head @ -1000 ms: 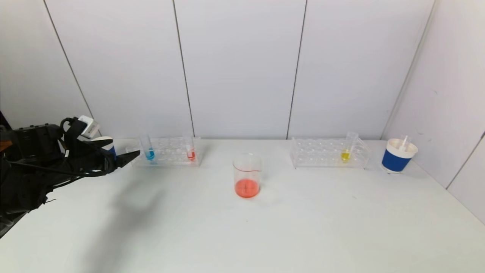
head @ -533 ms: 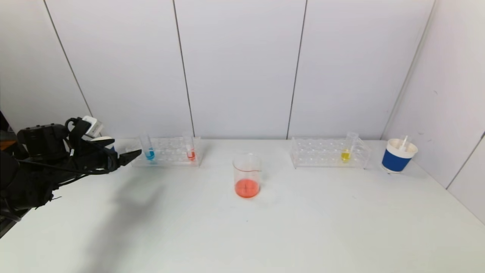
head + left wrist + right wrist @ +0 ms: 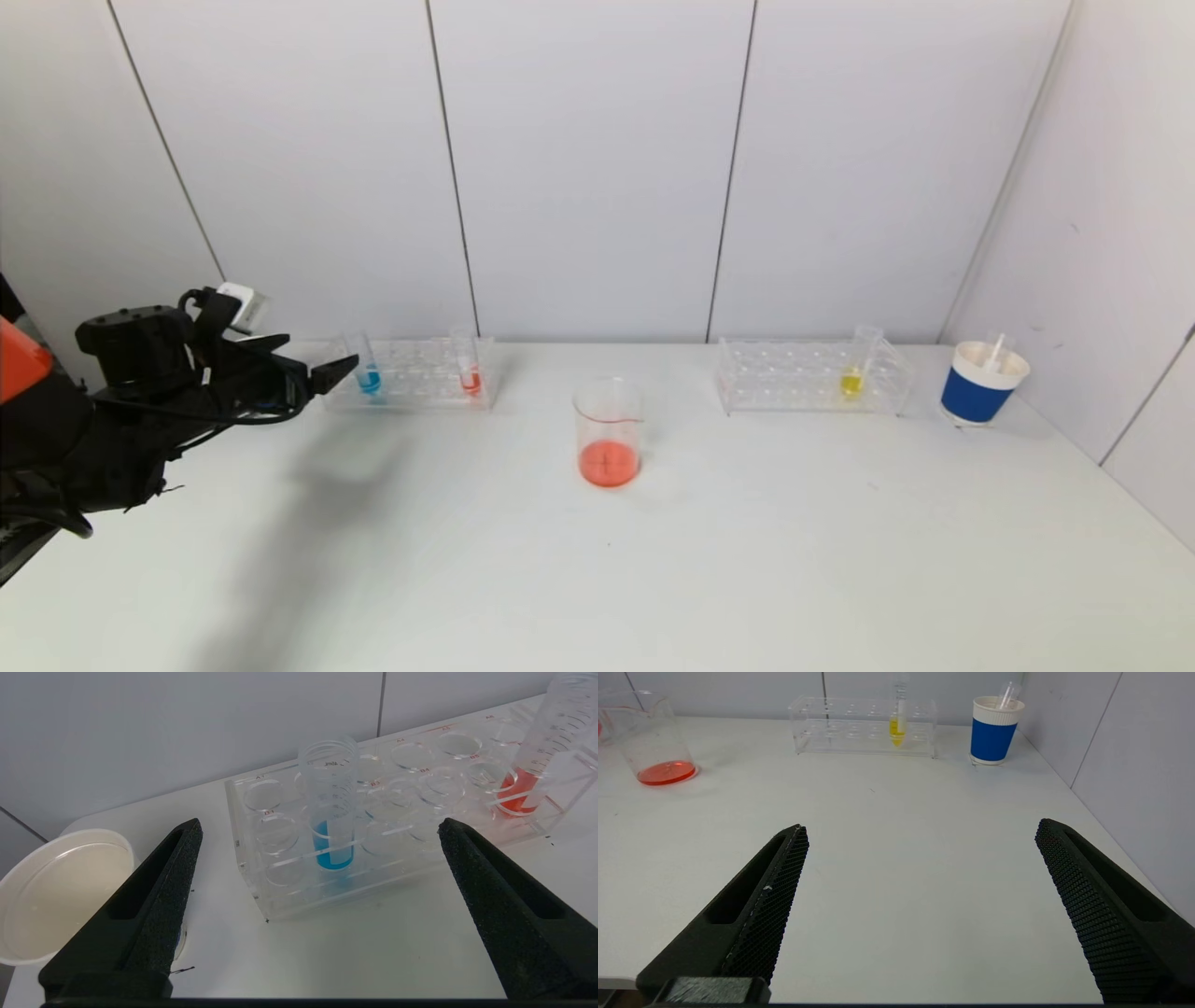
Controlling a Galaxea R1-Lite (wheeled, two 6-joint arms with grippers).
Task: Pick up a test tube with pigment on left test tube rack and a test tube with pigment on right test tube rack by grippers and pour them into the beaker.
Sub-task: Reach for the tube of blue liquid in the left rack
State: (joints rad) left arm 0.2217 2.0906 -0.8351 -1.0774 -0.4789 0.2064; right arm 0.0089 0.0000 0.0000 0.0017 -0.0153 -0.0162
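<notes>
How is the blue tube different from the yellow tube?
The blue tube holds blue liquid; the yellow tube holds yellow liquid. The blue tube stands in the left rack, sharing it with a red tube; the yellow tube is alone in the right rack. The open left gripper is lined up on the blue tube; the open right gripper is far from the yellow one. Both are clear tubes, not yet gripped.

You face a white counter (image 3: 747, 579) backed by pale grey wall panels (image 3: 588, 168) with dark vertical seams, evenly lit, another panelled wall (image 3: 1111, 215) closing the right.
</notes>
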